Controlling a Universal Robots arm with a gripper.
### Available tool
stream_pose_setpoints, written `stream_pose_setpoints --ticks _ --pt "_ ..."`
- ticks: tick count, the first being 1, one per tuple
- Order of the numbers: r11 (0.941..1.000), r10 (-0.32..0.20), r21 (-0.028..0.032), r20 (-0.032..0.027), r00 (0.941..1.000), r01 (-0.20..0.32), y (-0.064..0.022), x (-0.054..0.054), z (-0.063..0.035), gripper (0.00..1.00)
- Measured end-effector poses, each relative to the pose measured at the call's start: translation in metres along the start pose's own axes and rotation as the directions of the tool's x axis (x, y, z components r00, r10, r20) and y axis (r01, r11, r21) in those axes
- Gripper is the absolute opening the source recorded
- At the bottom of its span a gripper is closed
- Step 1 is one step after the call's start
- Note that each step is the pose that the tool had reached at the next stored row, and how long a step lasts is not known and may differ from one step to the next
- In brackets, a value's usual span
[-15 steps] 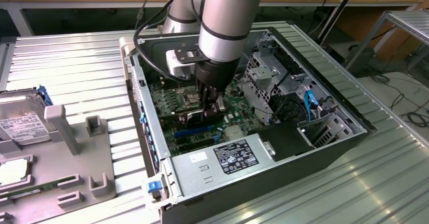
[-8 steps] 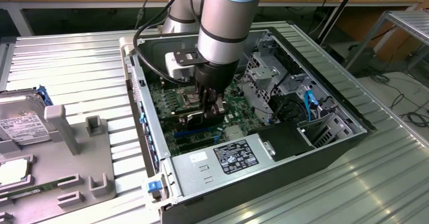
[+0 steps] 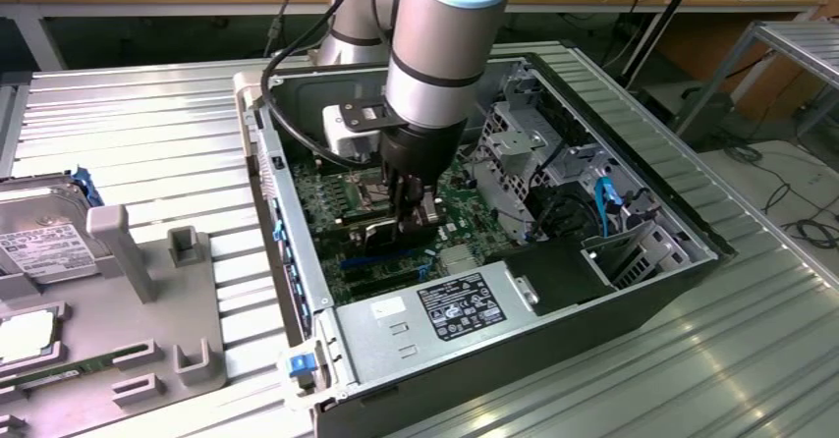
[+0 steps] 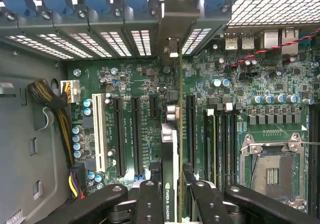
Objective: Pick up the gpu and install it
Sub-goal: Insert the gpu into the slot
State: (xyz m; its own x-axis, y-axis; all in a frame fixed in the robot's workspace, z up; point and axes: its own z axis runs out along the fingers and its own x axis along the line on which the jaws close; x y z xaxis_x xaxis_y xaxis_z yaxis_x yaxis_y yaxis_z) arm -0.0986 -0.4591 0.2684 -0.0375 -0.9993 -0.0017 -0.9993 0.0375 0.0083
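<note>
The arm (image 3: pixel 439 35) is a silver-grey tube with a black band and pale blue cap; a black cable (image 3: pixel 267 70) loops beside it. A black bracket (image 3: pixel 367 116) carries what seems a white box (image 3: pixel 344 136). The black fingers (image 4: pixel 150 204) bear round screws.

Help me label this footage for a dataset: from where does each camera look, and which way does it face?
Exterior view: off the arm, above the open computer case, looking down into it; the arm and gripper show.
Wrist view: on the wrist, looking along the fingers at the motherboard; they clamp the gpu edge-on.
Shared: motherboard, gripper, gpu.
</note>
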Motion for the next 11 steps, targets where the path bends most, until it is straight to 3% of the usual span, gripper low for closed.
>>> stream_pose_setpoints --ticks 1,3,11 --pt "1.0 0.0 -0.0004 0.0 1.0 0.0 0.0 -0.0002 0.0 0.27" --pt "1.0 0.0 -0.0091 -0.0002 1.0 0.0 -0.0006 -0.0003 -0.0003 0.27" --pt "1.0 0.0 -0.0093 -0.0004 1.0 0.0 -0.0011 -0.0002 -0.0004 0.27"
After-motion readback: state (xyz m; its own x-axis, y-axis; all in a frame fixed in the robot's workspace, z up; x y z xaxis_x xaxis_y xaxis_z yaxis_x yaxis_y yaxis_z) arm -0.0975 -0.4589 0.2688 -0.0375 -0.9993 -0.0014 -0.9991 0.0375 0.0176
